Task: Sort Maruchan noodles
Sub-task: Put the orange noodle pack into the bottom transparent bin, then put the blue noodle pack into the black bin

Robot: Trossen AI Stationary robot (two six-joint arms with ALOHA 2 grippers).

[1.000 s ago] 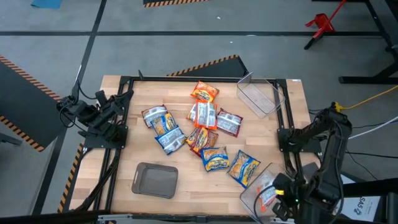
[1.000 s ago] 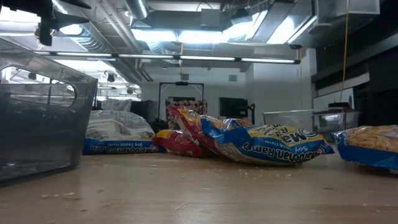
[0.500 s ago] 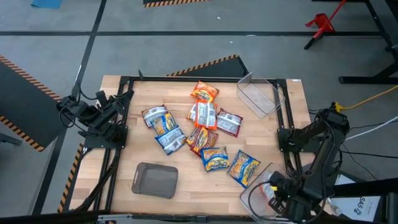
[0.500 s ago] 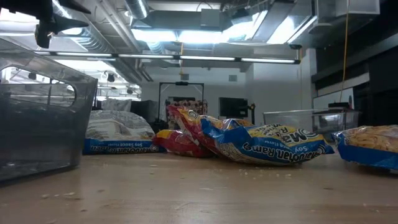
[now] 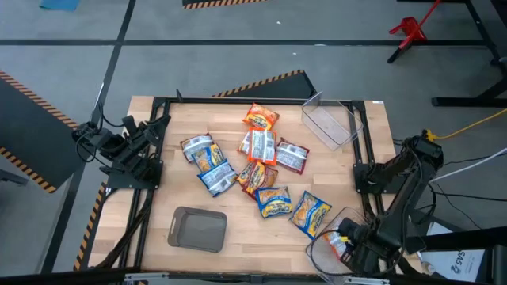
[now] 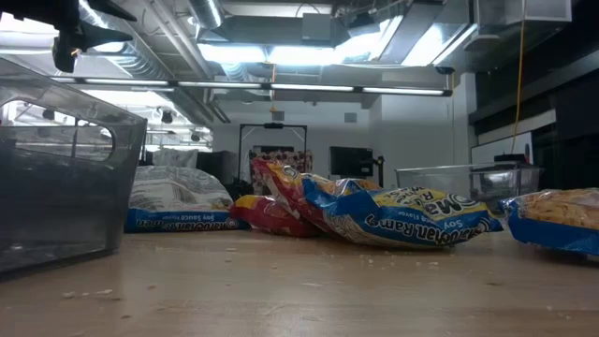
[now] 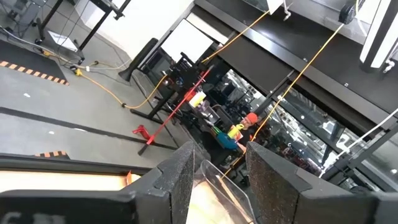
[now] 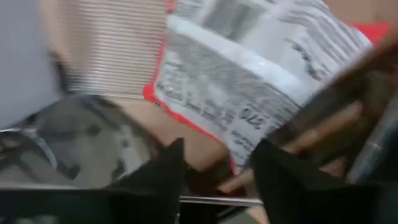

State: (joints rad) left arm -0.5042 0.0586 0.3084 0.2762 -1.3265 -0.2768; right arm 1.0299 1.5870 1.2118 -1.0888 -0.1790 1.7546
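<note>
Although one orange-red packet (image 5: 339,242) already lies inside the clear bin (image 5: 326,252) at the worktop's five o'clock corner, most of the sorting looks undone. Nine or so Maruchan noodles packets (image 5: 255,166) are scattered across the middle of the worktop (image 5: 158,198), several overlapping. The second clear bin (image 5: 329,123) at one o'clock appears empty, and so does the grey tray (image 5: 196,229) at seven o'clock. By my reckoning the job is near its start: one packet binned, the rest to go.

The right end effector (image 5: 358,247) hangs over the five o'clock bin, just beside the packet there. Its wrist camera shows that packet (image 8: 261,81) close ahead of the dark fingers (image 8: 163,171), which stand apart with nothing between them. The left end effector (image 5: 152,127) waits off the nine o'clock edge, well apart from the pile; its wrist view shows its two fingers (image 7: 180,180) with a gap between them and nothing held.

Writing is legible mainly from the level camera. A blue and yellow packet (image 6: 402,217) reads, upside down, as roughly "Ramen" with "Soy Sauce Flavor" beneath it. A silver-white packet (image 6: 178,201) carries small print that seems to say "Soy Sauce Flavor" too. On the binned packet's back only a block of fine print and a number, perhaps "370", can be made out.
</note>
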